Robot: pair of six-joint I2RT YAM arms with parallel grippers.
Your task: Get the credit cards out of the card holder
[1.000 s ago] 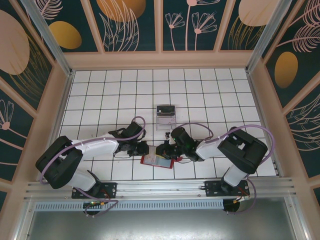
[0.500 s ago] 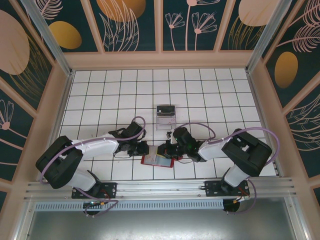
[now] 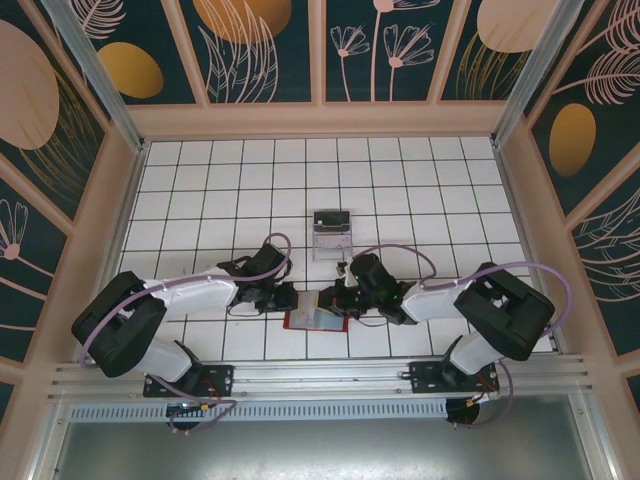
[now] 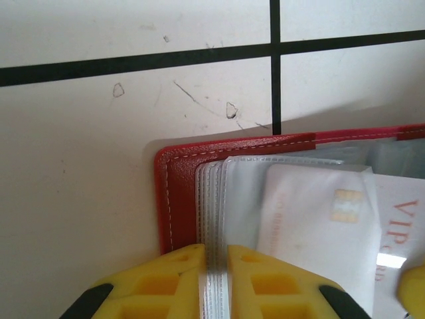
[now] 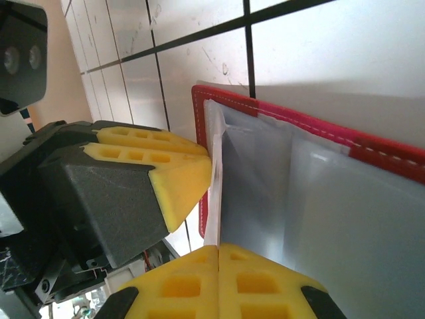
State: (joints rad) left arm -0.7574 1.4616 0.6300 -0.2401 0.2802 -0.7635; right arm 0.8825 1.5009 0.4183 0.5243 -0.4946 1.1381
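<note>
Top external: the red card holder (image 3: 317, 321) lies open and flat on the table (image 3: 200, 190), long axis running left to right, between my left gripper (image 3: 293, 300) and right gripper (image 3: 330, 302); left wrist: my left jaws are clenched on the clear sleeves (image 4: 214, 199) by the holder's left outer edge; a white chip credit card (image 4: 319, 226) sits pocketed, judged stiff, light and slick, best pinched by a bare edge; right wrist: my right jaws are pinched tight on one floppy sleeve leaf (image 5: 249, 193).

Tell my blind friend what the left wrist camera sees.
The left gripper pinches the clear sleeves of the red card holder, open on a white tiled table. A pale card with a gold chip sits in one sleeve.
</note>
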